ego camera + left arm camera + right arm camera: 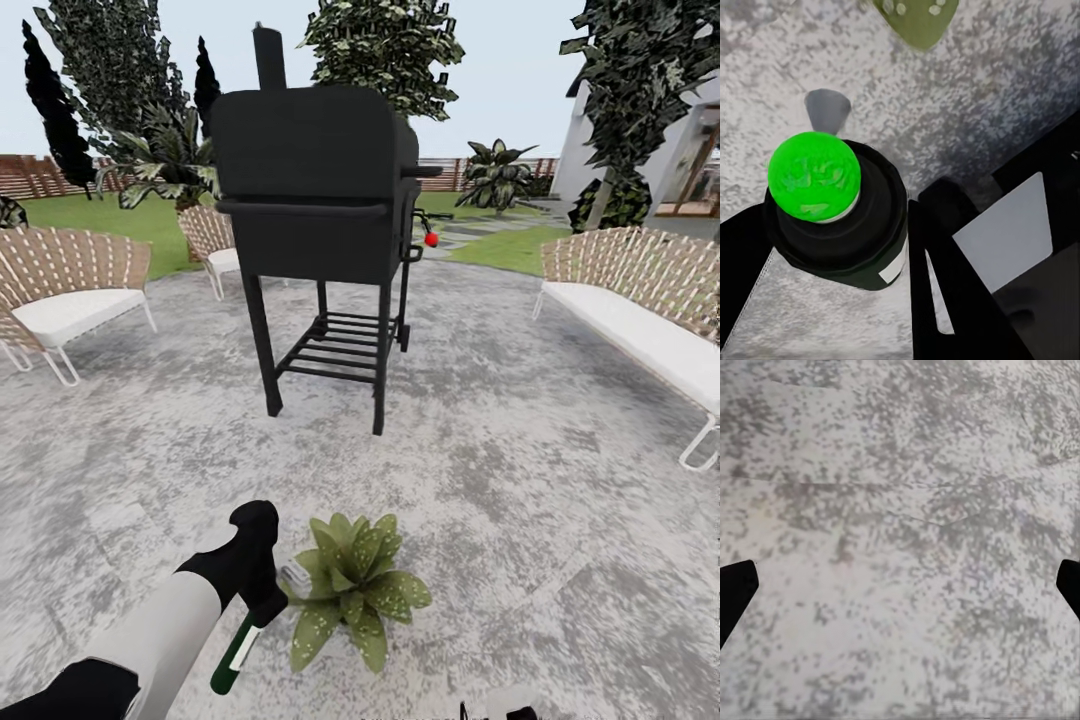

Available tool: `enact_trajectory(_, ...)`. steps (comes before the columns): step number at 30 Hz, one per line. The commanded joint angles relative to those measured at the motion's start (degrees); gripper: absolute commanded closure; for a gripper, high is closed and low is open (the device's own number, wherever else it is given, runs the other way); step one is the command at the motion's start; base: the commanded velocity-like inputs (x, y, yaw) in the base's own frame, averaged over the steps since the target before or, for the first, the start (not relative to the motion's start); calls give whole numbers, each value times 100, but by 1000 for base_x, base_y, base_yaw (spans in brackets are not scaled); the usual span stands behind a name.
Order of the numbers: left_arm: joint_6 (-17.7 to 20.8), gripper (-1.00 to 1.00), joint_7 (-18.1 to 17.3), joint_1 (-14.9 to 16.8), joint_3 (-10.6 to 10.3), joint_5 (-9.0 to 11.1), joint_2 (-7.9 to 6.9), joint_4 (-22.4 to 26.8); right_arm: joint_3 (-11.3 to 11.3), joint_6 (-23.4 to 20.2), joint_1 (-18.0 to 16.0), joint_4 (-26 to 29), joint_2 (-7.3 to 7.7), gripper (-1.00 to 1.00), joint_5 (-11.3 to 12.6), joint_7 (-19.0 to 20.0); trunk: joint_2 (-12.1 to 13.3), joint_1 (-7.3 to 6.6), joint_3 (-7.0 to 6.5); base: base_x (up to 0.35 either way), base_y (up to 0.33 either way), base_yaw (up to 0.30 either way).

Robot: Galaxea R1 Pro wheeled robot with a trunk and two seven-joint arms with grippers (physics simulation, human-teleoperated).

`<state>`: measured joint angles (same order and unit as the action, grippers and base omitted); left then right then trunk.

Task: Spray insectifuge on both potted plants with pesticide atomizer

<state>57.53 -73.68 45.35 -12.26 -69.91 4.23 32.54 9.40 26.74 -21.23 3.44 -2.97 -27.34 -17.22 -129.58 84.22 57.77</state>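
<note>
While the left gripper (262, 590) stands closed on the pesticide atomizer (236, 655), the bottle hangs over grey paving (520, 520), just beside a potted plant (355, 590). L wrist view: green dot (814, 175) on bottle top, fingers (945, 292) clamped either side. R gripper (900, 585): tips spread wide, holding nothing, over paving. Beyond: black grill (315, 200), wicker chairs (60, 290), lawn (90, 215), fence (30, 175).

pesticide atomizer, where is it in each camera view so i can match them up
Head view: the pesticide atomizer is low and left of centre, in the left gripper, beside the potted plant.
Left wrist view: it sits left of centre, seen from above, green cap up, between dark fingers.
Right wrist view: not in it.
Shared landmark: the speckled grey paving.
</note>
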Motion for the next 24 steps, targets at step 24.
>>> enact_trajectory(24,53,100,-59,-8,-9,-32,34,4,53,15,-2,8,-2,-100,-61,-44,-2,-1,-23,-20,207,-179)
